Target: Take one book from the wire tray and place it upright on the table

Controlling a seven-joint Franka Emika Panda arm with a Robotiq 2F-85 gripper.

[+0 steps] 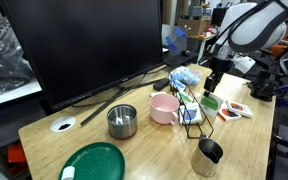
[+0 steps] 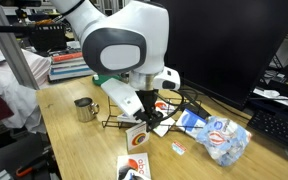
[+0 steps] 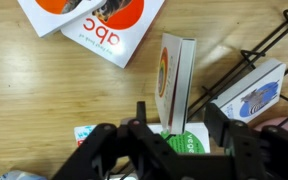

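Wrist view, left to right: 2 "abc" booklets (image 3: 89, 25) lie flat on the table (image 3: 44, 100). The book (image 3: 176, 82) stands on edge at centre, clear of the tray (image 3: 274, 40), where a blue-and-white book (image 3: 252, 95) leans at right. The gripper (image 3: 177, 125) straddles the standing book, its jaws partly open and apparently gripping nothing. Thin, light and stiff-covered, the book looks easy to topple on its narrow base. Any hold is best taken across both covers near the top edge, midway along, with a gentle squeeze.
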